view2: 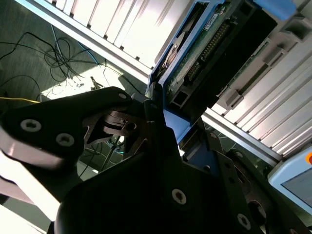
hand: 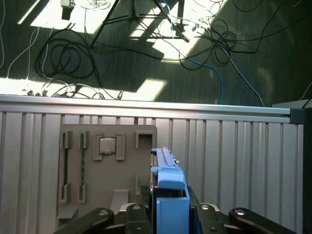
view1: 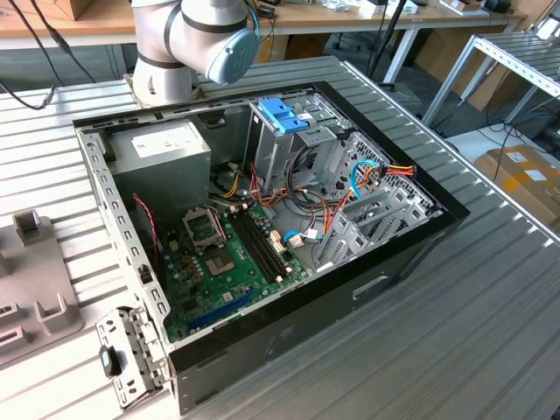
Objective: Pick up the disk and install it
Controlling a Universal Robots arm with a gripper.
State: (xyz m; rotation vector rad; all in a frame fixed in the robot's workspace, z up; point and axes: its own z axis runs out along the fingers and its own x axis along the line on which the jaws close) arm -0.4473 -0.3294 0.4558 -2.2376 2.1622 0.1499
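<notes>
The gripper (hand: 168, 207) is closed on the disk (hand: 168, 183); in the first wrist view it stands edge-on, clamped between both jaws.

A robotics lab: aluminium bench (view1: 490, 332), opened computer case (view1: 350, 293) (cables (hand: 222, 36) strewn underfoot).

The disk (hand: 168, 183) is standing on edge in the first wrist view, its bright blue carrier and end tab facing the camera, and the dark hand (hand: 169, 212) is gripping it from both flat sides. It is pointing out over the ribbed metal counter (hand: 243, 161). In the second wrist view the disk (view2: 195, 61) is showing its underside: a green circuit board, a row of connector pins and a round silver patch, with the blue frame running along one long edge
</notes>
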